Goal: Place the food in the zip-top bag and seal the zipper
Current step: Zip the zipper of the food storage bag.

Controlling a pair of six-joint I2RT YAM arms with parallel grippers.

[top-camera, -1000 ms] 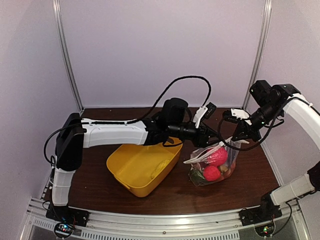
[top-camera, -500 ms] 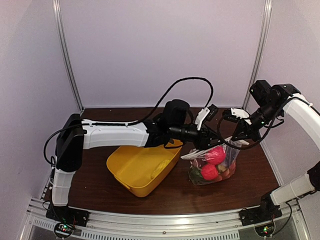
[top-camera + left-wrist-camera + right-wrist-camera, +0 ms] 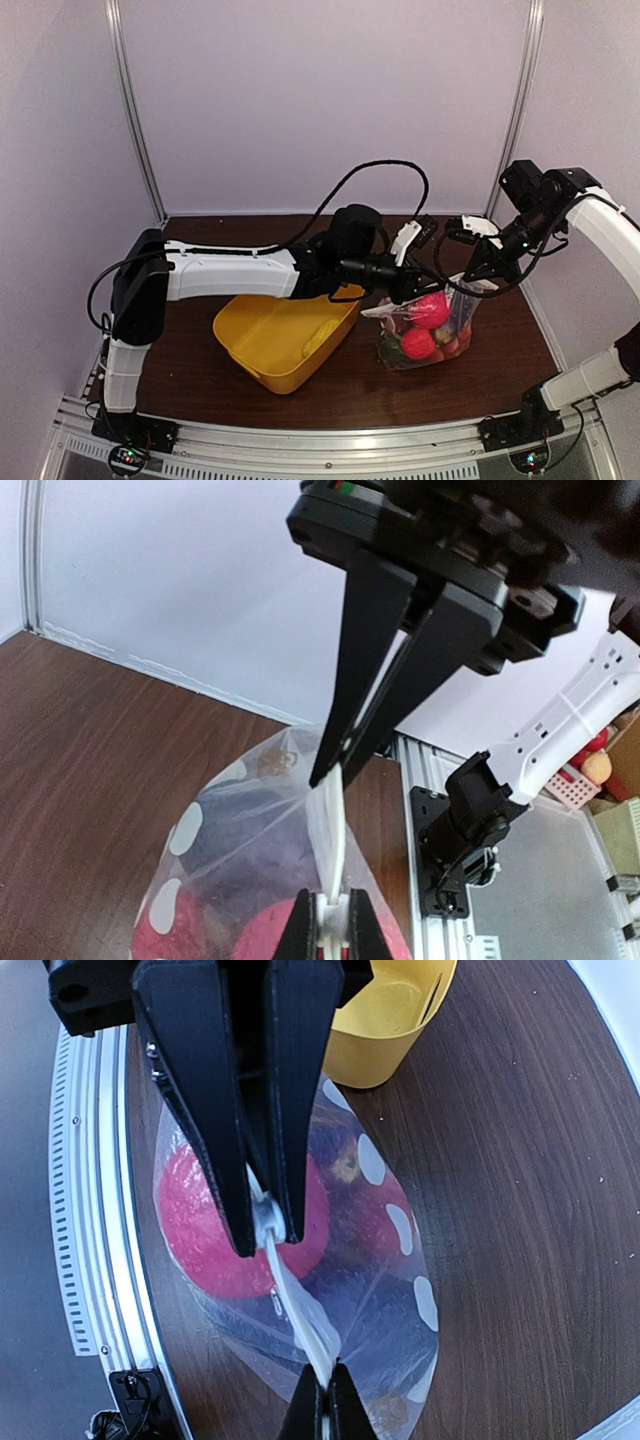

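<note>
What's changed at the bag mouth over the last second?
The left gripper eased down toward the zip-top bag and closed its fingers on the zipper, straightening the slack mouth edge. The right gripper stayed clamped on the strip's other end. The food stayed inside, and the yellow tub stayed put.

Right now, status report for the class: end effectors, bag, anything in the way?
Left end effector pinching the zipper; right end effector pinching it too. Food showing inside the zip-top bag. Yellow tub alongside; strip unobstructed.
</note>
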